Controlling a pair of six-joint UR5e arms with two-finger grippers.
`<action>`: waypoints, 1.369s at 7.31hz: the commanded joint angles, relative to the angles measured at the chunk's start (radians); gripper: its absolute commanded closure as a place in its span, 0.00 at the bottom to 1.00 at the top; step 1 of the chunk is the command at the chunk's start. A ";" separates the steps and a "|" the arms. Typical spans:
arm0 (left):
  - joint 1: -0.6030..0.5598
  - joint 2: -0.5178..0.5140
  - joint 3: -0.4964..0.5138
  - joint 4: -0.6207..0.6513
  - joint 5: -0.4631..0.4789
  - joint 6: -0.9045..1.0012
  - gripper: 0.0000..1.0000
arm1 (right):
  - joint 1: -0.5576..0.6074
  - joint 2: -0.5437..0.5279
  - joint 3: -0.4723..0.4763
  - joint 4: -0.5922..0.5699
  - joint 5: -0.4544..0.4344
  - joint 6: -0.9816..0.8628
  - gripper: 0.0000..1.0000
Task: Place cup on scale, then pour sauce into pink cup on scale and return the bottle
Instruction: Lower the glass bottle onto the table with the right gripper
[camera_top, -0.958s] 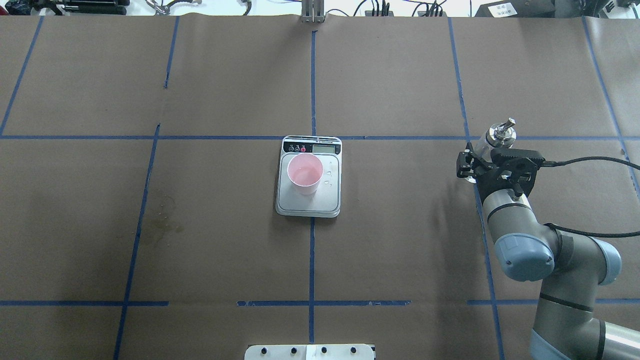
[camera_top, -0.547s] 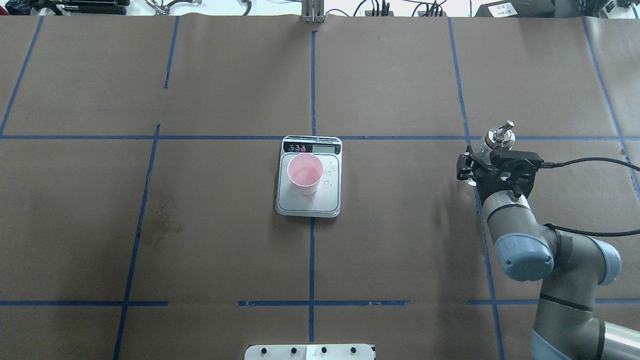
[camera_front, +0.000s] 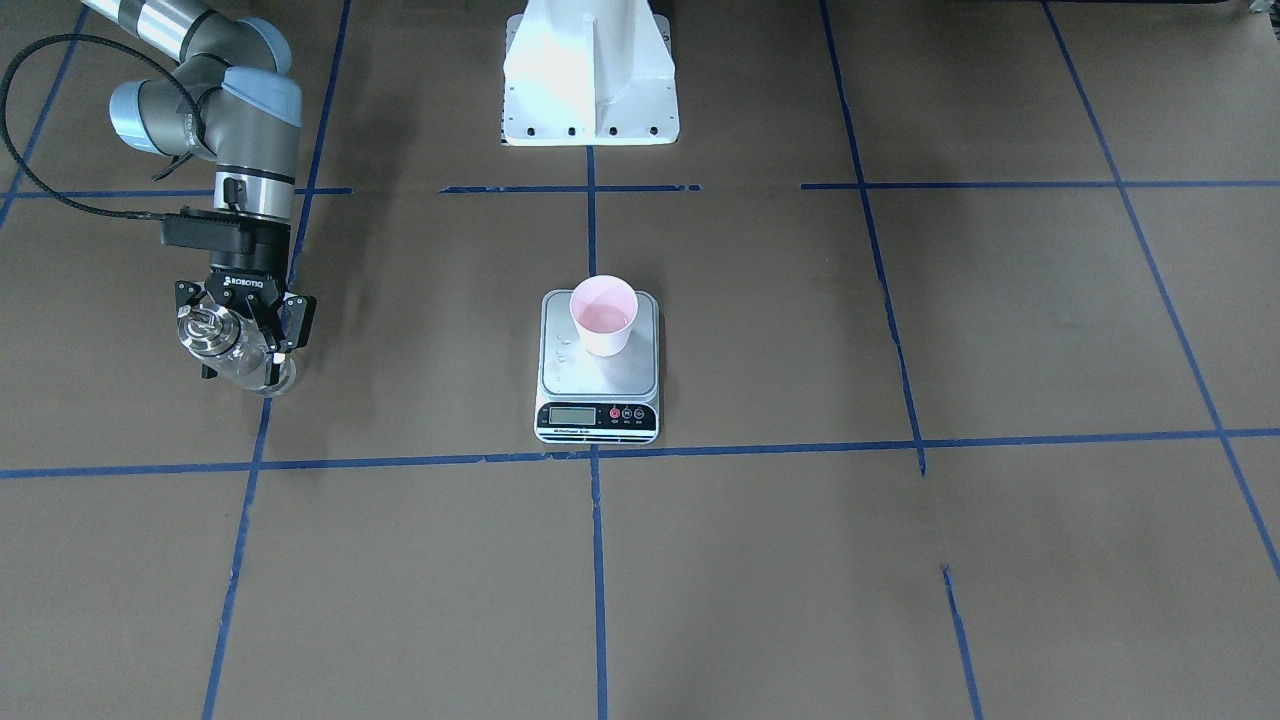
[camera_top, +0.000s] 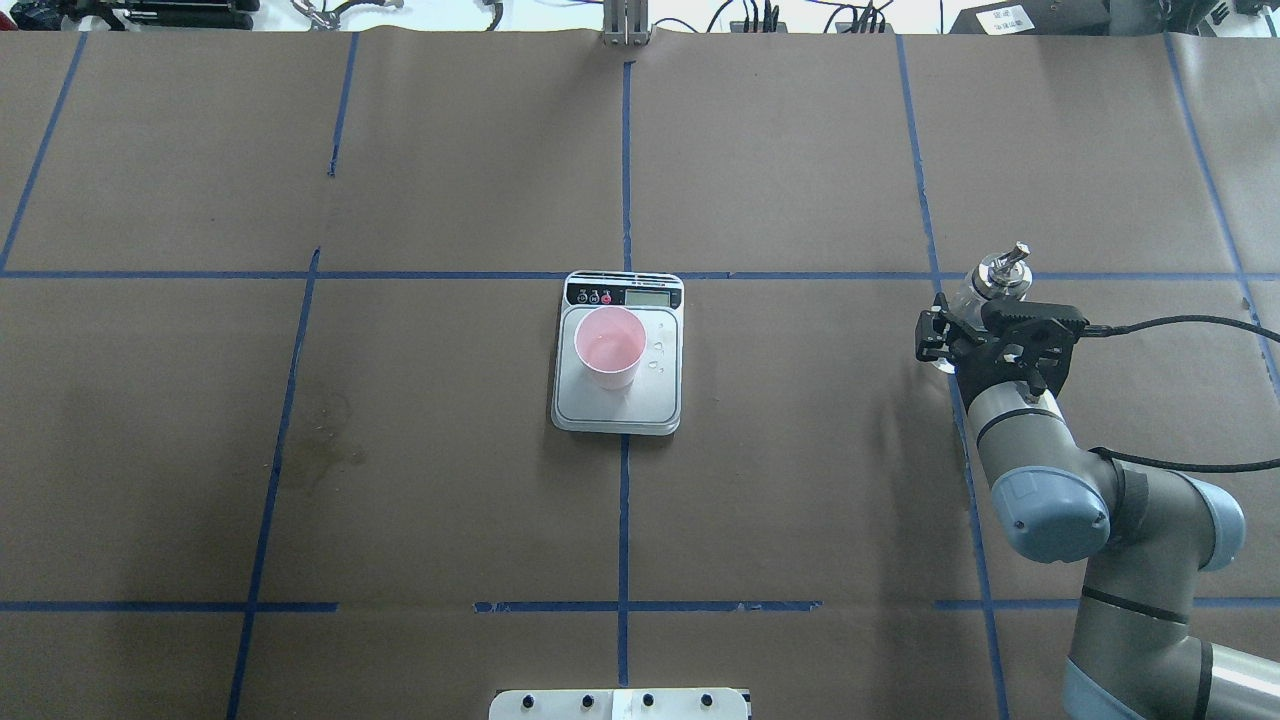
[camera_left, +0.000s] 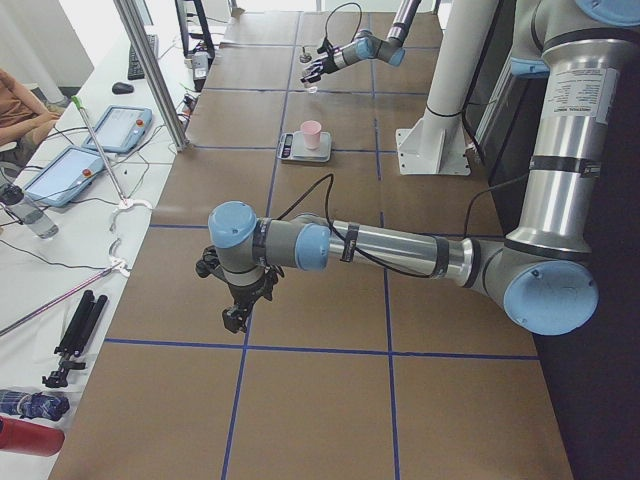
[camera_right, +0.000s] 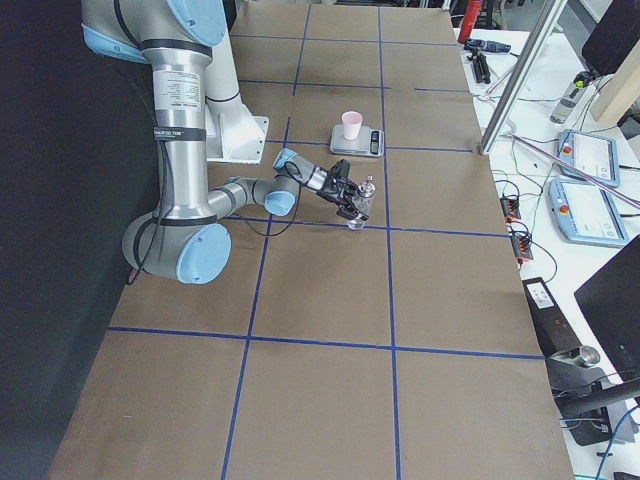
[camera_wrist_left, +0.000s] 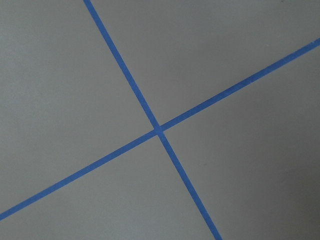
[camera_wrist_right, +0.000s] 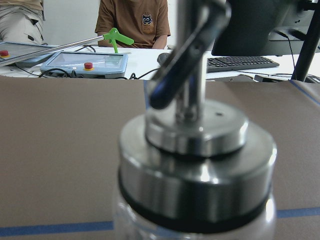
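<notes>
**Right gripper** (camera_front: 243, 345) is closed round the glass body of the bottle (camera_top: 998, 270), below the metal cap (camera_wrist_right: 195, 150). This keeps the bottle upright with the cap uppermost, so nothing more runs out. In the overhead view the bottle is held beside a blue tape line (camera_top: 918, 180), well out at 3 o'clock from the scale (camera_top: 617, 410). Whether its base touches the paper (camera_top: 800, 500) is not clear from any view. The cup (camera_top: 609, 345) stands on the scale, toward 10 o'clock of centre, clear of the display (camera_top: 653, 296) at the 12 o'clock edge, which is thus readable. Droplets (camera_top: 657, 352) lie at the cup's 3 o'clock. Judged stage: pouring over, bottle to be set down. **Left gripper** (camera_left: 235, 315) hangs over bare paper, far from the work; it is fully open.
</notes>
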 joint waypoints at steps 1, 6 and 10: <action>0.001 0.002 -0.007 0.001 0.001 0.000 0.00 | 0.000 0.000 0.002 0.001 0.001 0.000 0.72; 0.000 0.003 -0.011 0.001 0.001 0.000 0.00 | -0.002 0.000 0.004 0.003 0.000 0.000 0.43; 0.000 0.002 -0.011 0.001 0.001 0.000 0.00 | -0.002 0.000 0.002 0.004 -0.003 0.000 0.31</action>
